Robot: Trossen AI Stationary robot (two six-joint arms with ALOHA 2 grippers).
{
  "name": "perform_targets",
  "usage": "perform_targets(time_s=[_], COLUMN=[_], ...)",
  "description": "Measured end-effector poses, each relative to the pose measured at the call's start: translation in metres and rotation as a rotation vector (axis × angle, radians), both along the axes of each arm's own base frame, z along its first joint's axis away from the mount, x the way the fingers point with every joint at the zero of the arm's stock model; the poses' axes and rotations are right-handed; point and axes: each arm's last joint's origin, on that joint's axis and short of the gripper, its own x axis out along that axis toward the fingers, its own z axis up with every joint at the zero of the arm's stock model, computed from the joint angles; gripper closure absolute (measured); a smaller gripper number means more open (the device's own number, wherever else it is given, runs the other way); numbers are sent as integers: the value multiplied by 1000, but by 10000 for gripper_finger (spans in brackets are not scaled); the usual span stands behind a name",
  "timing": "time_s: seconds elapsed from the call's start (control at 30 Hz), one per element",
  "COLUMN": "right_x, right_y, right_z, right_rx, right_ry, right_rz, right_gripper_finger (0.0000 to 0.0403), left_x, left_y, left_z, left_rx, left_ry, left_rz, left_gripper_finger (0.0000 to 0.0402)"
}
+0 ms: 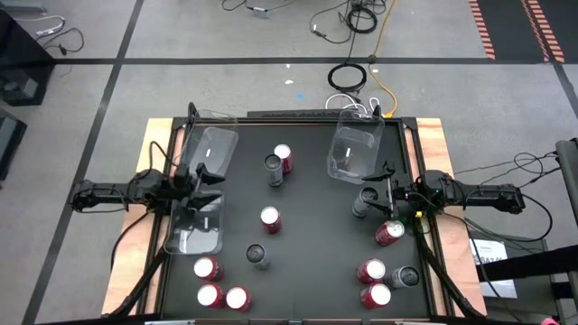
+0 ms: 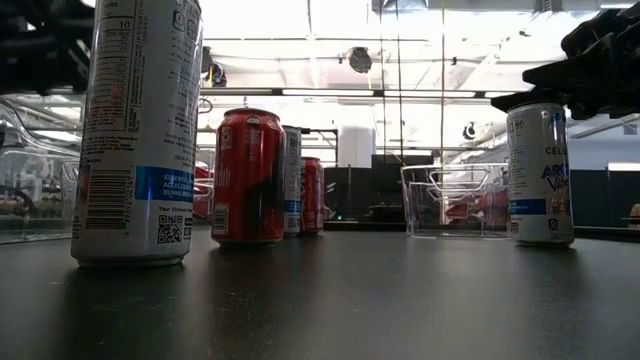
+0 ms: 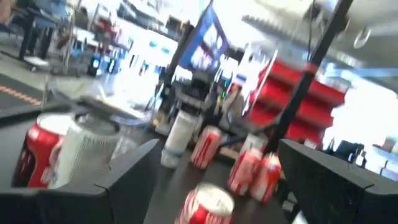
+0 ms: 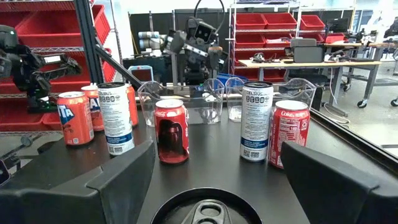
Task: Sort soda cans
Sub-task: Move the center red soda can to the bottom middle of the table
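Soda cans stand scattered upright on the black table (image 1: 307, 271): red ones (image 1: 270, 219) (image 1: 390, 233) (image 1: 210, 295) and dark or silvery ones (image 1: 274, 169) (image 1: 257, 256) (image 1: 405, 276). My left gripper (image 1: 206, 185) hangs open at the table's left side, above the clear bins; in its tilted wrist view a red can (image 3: 208, 205) lies ahead between the fingers, untouched. My right gripper (image 4: 214, 180) is open at the table's right side (image 1: 379, 191), level, just above a dark can's top (image 4: 205, 213). Neither gripper holds anything.
Clear plastic bins sit at the far left (image 1: 212, 149), near left (image 1: 194, 226) and far right (image 1: 355, 149). In the low view a tall silvery can (image 2: 135, 130) stands close, with a red can (image 2: 247, 177) behind it. Cables lie on the floor beyond the far edge.
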Motion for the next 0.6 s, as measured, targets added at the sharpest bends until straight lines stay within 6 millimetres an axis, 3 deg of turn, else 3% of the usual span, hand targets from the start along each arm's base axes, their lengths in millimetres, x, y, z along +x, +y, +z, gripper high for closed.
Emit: perform_targets(time_s=[0.33,0.6], right_x=[0,0], right_y=[0,0], right_z=[0,0], right_rx=[0,0], right_ry=[0,0], right_rz=[0,0], right_gripper_finger=[64,64], left_x=[-5,-15], left_y=[2,9], left_z=[17,46], left_rx=[-64,-68], left_ry=[-181,-275], left_rz=[52,290], left_gripper_finger=[71,71])
